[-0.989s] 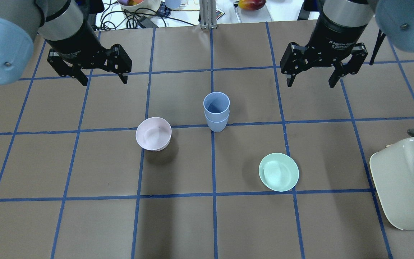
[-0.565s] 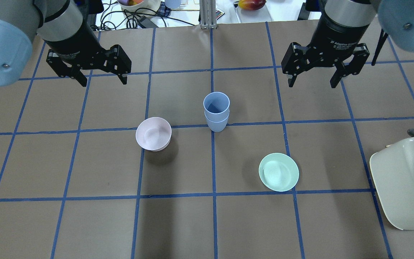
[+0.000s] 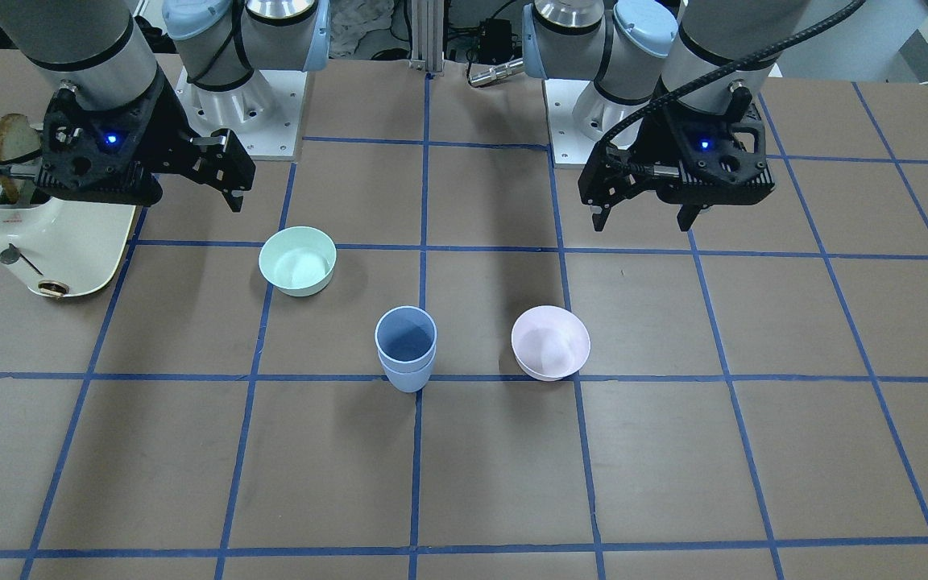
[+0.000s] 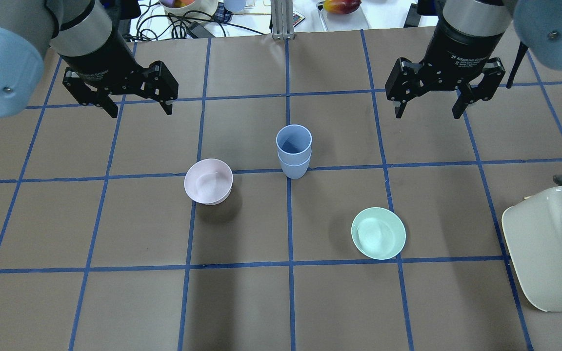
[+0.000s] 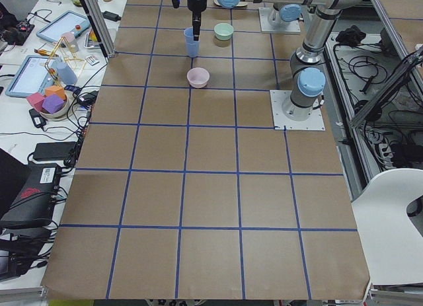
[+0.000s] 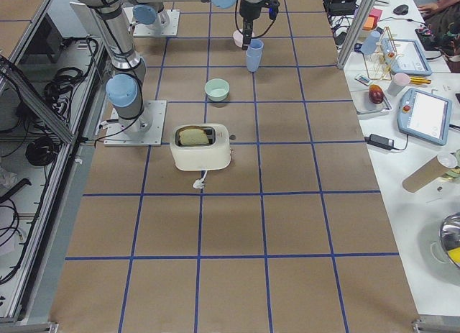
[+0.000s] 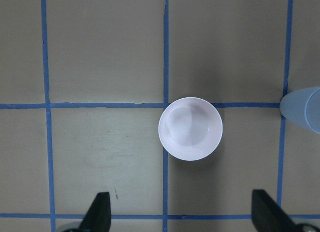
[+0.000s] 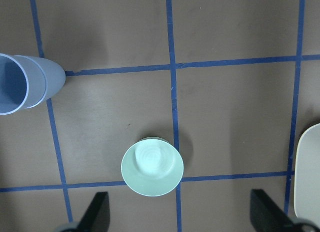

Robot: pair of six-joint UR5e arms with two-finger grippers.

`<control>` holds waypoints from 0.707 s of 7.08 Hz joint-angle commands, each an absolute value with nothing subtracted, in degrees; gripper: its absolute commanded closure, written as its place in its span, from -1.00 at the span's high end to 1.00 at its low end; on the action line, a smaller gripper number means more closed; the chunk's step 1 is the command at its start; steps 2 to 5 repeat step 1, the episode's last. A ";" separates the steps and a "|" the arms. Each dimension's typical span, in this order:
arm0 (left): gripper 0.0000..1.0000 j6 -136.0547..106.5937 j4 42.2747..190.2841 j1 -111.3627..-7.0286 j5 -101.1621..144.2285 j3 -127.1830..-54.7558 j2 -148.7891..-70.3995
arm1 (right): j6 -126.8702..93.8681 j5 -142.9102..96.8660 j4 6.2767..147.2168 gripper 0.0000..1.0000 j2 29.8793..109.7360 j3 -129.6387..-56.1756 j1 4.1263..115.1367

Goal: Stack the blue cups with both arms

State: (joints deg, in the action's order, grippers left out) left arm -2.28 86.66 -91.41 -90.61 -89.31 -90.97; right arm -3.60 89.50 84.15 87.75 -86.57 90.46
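Note:
The two blue cups (image 4: 293, 152) stand nested, one inside the other, upright at the table's middle; they also show in the front view (image 3: 405, 348), the right wrist view (image 8: 25, 84) and at the left wrist view's right edge (image 7: 304, 111). My left gripper (image 4: 139, 107) hangs open and empty above the table, far left of the stack; it also shows in the front view (image 3: 645, 219). My right gripper (image 4: 427, 109) hangs open and empty at the far right, and in the front view (image 3: 194, 193).
A pale pink bowl (image 4: 208, 181) sits left of the stack, under the left wrist camera (image 7: 190, 128). A mint-green bowl (image 4: 378, 233) sits near right, also in the right wrist view (image 8: 152, 166). A cream toaster (image 4: 549, 248) with toast stands at the right edge.
The right gripper has drifted slightly to the right and away from the stack. The left gripper and the stacked cups have not moved.

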 commanded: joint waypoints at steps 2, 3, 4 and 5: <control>1.00 -2.29 86.66 -91.41 -90.62 -89.47 -90.97 | -3.52 89.56 84.46 1.00 87.71 -86.57 90.61; 1.00 -2.29 86.66 -91.41 -90.62 -89.47 -90.97 | -3.52 89.56 84.46 1.00 87.71 -86.57 90.61; 1.00 -2.29 86.66 -91.41 -90.62 -89.47 -90.97 | -3.52 89.56 84.46 1.00 87.71 -86.57 90.61; 1.00 -2.29 86.66 -91.41 -90.62 -89.47 -90.97 | -3.52 89.56 84.46 1.00 87.71 -86.57 90.61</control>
